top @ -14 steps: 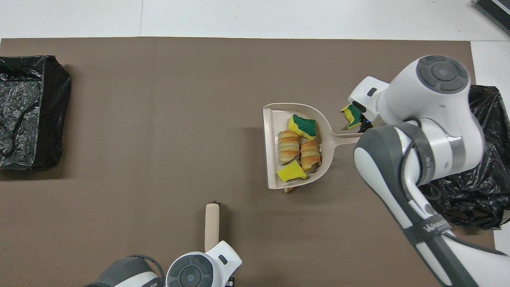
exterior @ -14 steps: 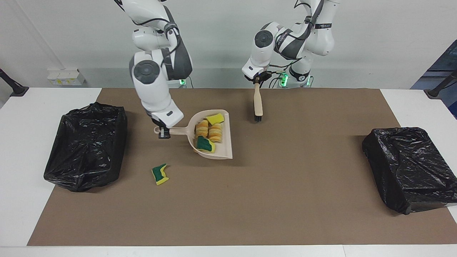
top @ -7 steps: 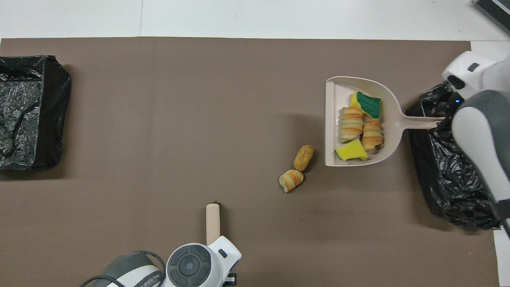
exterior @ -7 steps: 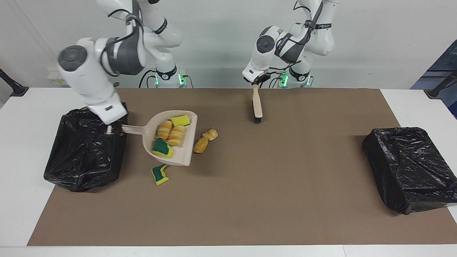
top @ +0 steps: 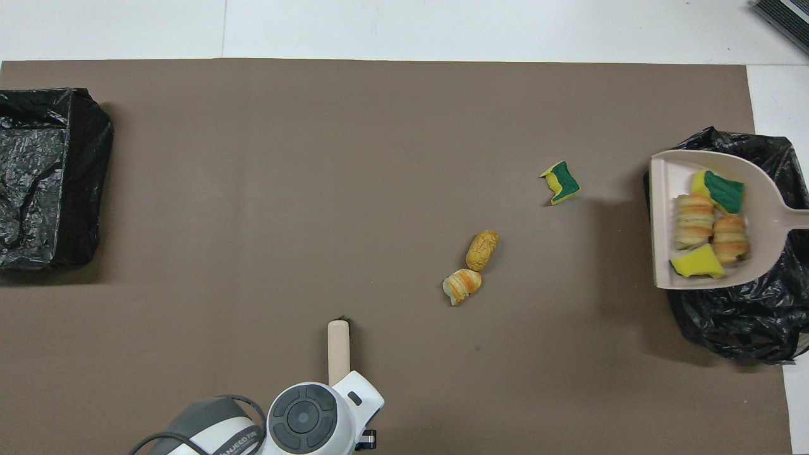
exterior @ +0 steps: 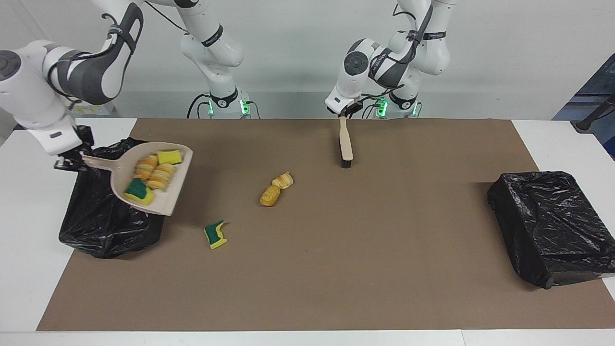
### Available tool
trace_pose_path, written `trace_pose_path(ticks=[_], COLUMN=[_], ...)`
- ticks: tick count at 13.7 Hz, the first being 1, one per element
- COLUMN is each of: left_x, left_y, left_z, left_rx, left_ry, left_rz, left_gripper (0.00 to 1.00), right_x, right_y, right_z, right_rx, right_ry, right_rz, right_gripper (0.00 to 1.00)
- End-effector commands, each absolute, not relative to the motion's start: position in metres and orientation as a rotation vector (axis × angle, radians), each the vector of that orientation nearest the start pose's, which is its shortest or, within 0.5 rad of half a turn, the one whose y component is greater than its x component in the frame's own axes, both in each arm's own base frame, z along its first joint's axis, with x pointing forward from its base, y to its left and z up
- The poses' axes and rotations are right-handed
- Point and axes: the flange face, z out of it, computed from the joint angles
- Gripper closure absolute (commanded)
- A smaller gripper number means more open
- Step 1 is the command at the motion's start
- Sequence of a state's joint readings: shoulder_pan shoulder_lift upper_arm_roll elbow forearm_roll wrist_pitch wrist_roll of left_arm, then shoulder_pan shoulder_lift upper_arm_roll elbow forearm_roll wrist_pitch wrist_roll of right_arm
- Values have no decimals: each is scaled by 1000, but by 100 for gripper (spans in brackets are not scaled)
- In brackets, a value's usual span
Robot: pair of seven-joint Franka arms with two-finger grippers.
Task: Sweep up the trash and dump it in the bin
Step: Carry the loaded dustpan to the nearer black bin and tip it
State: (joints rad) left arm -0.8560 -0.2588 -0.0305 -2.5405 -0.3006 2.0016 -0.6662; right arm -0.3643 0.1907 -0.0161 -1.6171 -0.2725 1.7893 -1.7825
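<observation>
The right hand (exterior: pixel 72 161), clenched on the handle of the beige plastic dustpan (exterior: pixel 166 192), holds four light, loose sponge and pastry scraps (exterior: pixel 151 178) over the black-lined bin (exterior: pixel 103 226); they would likely slide off at a tilt. Three more scraps (exterior: pixel 271 192) lie mid-desk on the open brown mat (exterior: pixel 336 269). The left hand (exterior: pixel 344 114) waits, gripping the beige brush (exterior: pixel 345 142) nearly flat near the robots.

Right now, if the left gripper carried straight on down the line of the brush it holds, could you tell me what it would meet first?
The left gripper points down across the brush, whose bristles seem to touch the brown mat already. It would probably just press into the mat; no scrap lies in that line.
</observation>
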Motion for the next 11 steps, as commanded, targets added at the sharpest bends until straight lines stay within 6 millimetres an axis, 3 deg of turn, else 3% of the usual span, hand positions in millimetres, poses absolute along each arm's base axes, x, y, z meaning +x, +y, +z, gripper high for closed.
trace_pose_path(ticks=[1,3,6,8,11], left_x=[249,274,325,366,439], left_y=[-322,-322,-301,-268,-183], left_z=[346,354,389,407,442], left_rx=[-3089,-3094,-3134,-3127,-3121], left_ry=[82,103,112,178,341], left_rz=[571,538,427,321,156], left_gripper=[0,0,0,0,0], right_x=[570,575,581,579,573], right_y=[-275,-281,-251,-235,-251], right_z=[529,538,536,535,545], right_rx=[-2434,-2479,-2464,-2388,-2318], right_ry=[-2288,-2384,-2461,-2522,-2533], right_rz=[579,761,1048,1200,1336], right_gripper=[100,100,100,100,100])
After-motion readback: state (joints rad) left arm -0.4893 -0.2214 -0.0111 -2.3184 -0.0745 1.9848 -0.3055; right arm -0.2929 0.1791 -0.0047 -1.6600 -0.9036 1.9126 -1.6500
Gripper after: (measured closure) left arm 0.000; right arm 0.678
